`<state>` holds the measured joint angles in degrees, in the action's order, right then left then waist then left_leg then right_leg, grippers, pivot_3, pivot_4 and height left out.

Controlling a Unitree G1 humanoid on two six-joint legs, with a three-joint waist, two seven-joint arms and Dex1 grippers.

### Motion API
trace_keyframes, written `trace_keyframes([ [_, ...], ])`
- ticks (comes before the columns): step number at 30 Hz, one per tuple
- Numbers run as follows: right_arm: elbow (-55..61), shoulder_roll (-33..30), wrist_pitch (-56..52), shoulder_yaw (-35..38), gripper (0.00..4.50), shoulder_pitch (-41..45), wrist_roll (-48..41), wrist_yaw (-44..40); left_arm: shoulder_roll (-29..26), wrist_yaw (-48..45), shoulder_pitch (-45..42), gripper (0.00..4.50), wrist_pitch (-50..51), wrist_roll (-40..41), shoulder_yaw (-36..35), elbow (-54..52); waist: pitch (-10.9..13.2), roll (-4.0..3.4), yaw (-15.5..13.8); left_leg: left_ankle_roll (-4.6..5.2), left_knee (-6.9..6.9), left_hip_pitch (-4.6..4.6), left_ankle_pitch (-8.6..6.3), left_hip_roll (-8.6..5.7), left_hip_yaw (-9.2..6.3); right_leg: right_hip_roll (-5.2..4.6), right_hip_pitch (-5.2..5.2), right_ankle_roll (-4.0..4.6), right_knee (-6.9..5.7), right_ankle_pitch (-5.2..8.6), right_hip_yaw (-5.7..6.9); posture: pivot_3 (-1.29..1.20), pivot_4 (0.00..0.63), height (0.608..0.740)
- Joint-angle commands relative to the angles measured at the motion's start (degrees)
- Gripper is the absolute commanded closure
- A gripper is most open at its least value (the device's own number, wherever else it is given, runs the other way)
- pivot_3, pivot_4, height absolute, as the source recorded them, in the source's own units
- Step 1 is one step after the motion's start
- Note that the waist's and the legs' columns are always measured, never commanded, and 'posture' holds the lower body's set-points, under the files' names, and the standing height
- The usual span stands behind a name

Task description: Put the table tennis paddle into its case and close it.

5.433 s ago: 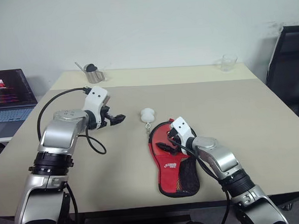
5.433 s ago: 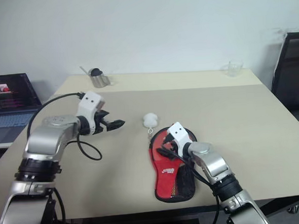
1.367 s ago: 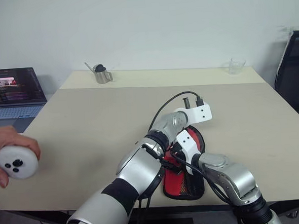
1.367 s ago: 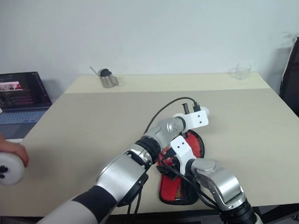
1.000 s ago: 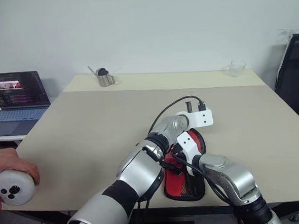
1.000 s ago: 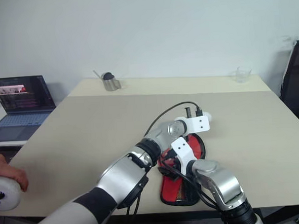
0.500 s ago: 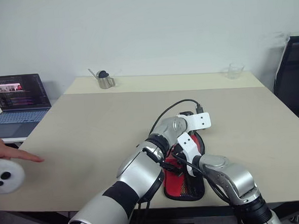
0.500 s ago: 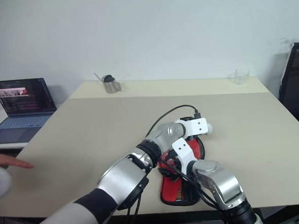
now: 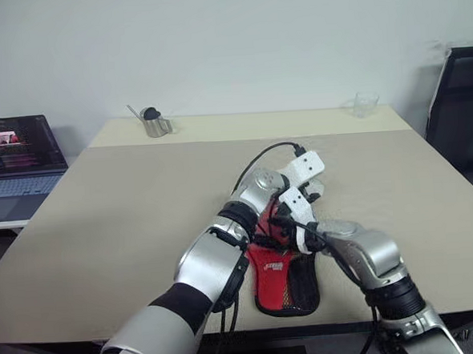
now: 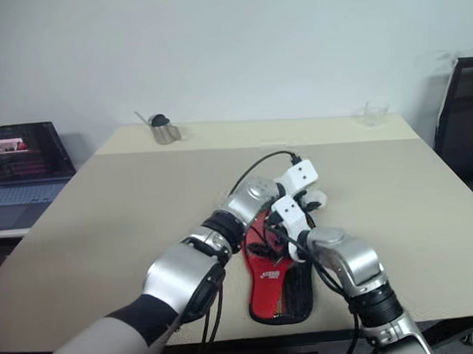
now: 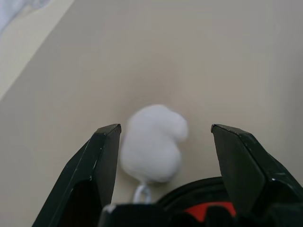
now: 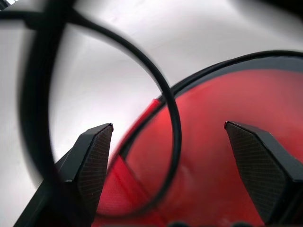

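Observation:
The case (image 9: 284, 280) lies on the table near its front edge, red with a black mesh pocket and black edging, its round end away from me. Its white pompom (image 11: 152, 143) rests on the table just past that round end. My left gripper (image 11: 165, 130) hovers open above the round end, and the pompom shows in the gap between its fingers without touching them. My right gripper (image 12: 166, 126) is open over the case's red face, with a black cable crossing in front of it. The table tennis paddle is hidden; I cannot tell it from the case.
An open laptop (image 9: 14, 154) stands on a side desk at the far left. A metal cup (image 9: 155, 126) and a clear glass (image 9: 364, 103) sit along the table's back edge. A black chair (image 9: 457, 107) stands at the right.
My left gripper has closed a little, come down slightly and moved across to above the case's round end. My right gripper rose a little. The camera shifted, and the person's hand with a white controller is gone.

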<state>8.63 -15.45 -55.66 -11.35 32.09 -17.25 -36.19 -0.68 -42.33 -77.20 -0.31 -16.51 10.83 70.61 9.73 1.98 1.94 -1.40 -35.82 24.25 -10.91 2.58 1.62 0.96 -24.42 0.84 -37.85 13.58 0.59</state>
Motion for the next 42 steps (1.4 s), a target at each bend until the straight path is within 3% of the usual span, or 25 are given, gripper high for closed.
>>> trace_keyframes([
  [1,4.07,-5.48,2.17,0.73,0.37,1.91,-3.21,-6.95,-5.70,-2.12,-3.01,1.19,0.59,1.22,-0.91,-4.49,0.16,-0.01,0.19,0.03,-0.01,0.05,-0.02,-0.01,0.05,0.00,-0.07,-0.02,-0.01,0.01,-0.03,0.00,0.150,0.740],
  [8,9.50,-17.66,7.04,1.17,0.37,2.74,-8.30,-21.51,-13.71,-4.55,-4.68,1.19,-0.13,1.89,-1.02,-6.39,0.36,0.04,-0.17,0.05,-0.05,0.23,-0.04,-0.02,0.02,0.02,-0.25,-0.04,-0.01,0.03,0.03,0.00,0.150,0.740],
  [11,6.29,-22.45,12.10,1.59,0.37,4.84,-6.67,-25.46,-16.42,-11.56,-3.14,1.19,-0.09,3.61,-1.07,-10.29,0.52,0.11,-0.17,0.05,-0.14,0.25,-0.04,-0.03,0.04,0.00,-0.25,-0.05,0.00,0.02,0.03,0.00,0.150,0.740],
  [18,-8.08,-25.76,21.64,1.83,0.37,12.37,1.07,-23.40,-24.36,-20.68,5.16,1.19,4.87,6.11,-0.97,-24.91,0.54,0.08,0.10,0.05,-0.15,0.20,-0.04,0.05,0.12,-0.01,-0.33,-0.03,-0.15,0.01,-0.04,0.00,0.150,0.740],
  [23,-21.90,-24.95,28.95,2.00,0.37,18.78,8.12,-17.98,-29.57,-29.48,17.83,1.19,17.72,12.95,-1.62,-43.33,0.57,0.04,0.37,0.04,-0.11,0.24,-0.02,0.15,0.27,-0.01,-0.66,0.05,-0.41,0.04,-0.18,0.00,0.150,0.740],
  [28,-27.81,-22.72,31.00,2.42,0.37,21.23,10.71,-15.59,-28.44,-29.37,27.37,1.19,22.54,19.09,-2.68,-57.48,0.57,0.04,-0.38,0.04,-0.26,0.42,-0.02,0.09,0.21,-0.01,-0.83,0.13,-0.71,0.10,-0.21,0.00,0.150,0.740],
  [36,-32.85,-19.36,32.85,1.87,0.37,23.55,13.48,-13.41,-16.42,-9.14,37.52,1.19,32.61,21.42,-4.84,-66.25,0.57,0.04,-0.39,0.05,-0.76,0.39,-0.01,0.06,0.16,-0.08,-0.74,0.11,-1.10,0.09,-0.22,0.00,0.150,0.740],
  [42,-37.55,-16.16,33.18,1.24,0.37,25.39,16.65,-9.78,-12.39,0.07,45.45,1.19,30.74,19.03,-1.01,-69.02,0.56,0.02,0.02,0.05,-0.82,0.21,-0.01,0.15,0.15,-0.07,-0.64,0.18,-1.19,0.04,-0.30,0.00,0.150,0.740],
])
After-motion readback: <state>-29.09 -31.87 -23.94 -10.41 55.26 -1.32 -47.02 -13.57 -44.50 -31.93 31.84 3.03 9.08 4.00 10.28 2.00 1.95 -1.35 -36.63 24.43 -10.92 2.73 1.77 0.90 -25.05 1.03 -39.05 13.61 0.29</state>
